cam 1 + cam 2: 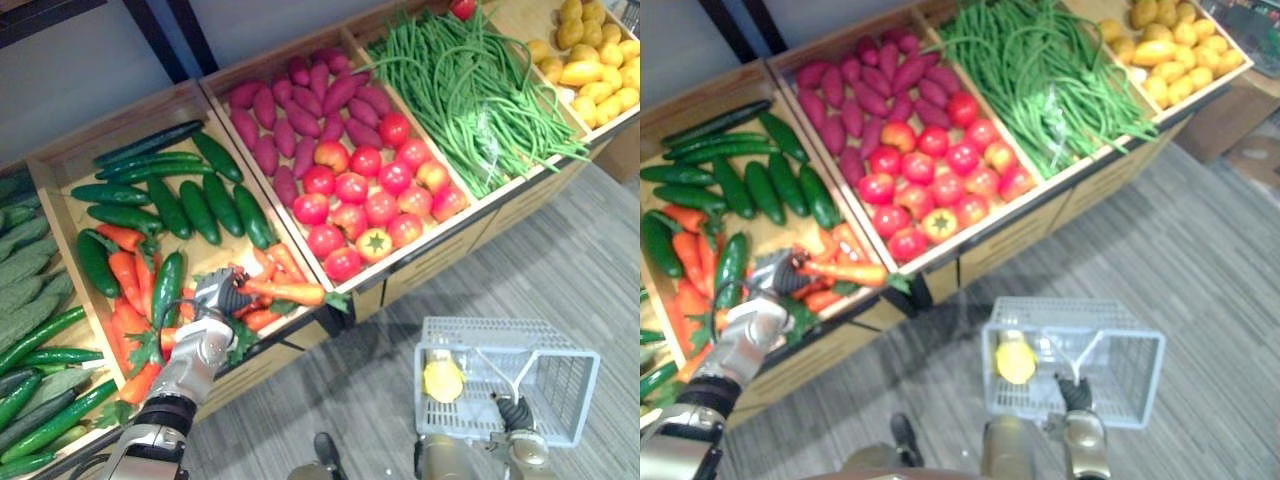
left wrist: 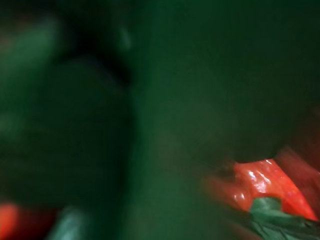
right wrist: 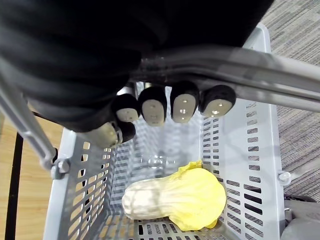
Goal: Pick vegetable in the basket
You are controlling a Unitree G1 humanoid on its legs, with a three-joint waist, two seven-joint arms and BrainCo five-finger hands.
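Observation:
My left hand [image 1: 215,296] is over the front of the carrot and cucumber bin, its fingers curled round one end of an orange carrot [image 1: 288,292] that sticks out sideways over the bin's front corner. More carrots [image 1: 128,282] lie under and beside the hand. The left wrist view shows dark green up close and an orange carrot with green leaves [image 2: 262,182]. My right hand [image 1: 516,413] is shut on the handle [image 3: 240,67] of a grey plastic basket [image 1: 562,372] that hangs low over the floor. A pale yellow cabbage [image 3: 175,199] lies inside it.
A wooden produce stand [image 1: 440,250] runs across the back, with bins of cucumbers [image 1: 190,200], purple sweet potatoes [image 1: 300,100], tomatoes [image 1: 370,200], green beans [image 1: 470,90] and yellow potatoes [image 1: 595,60]. Grey carpet floor [image 1: 560,270] lies in front of it.

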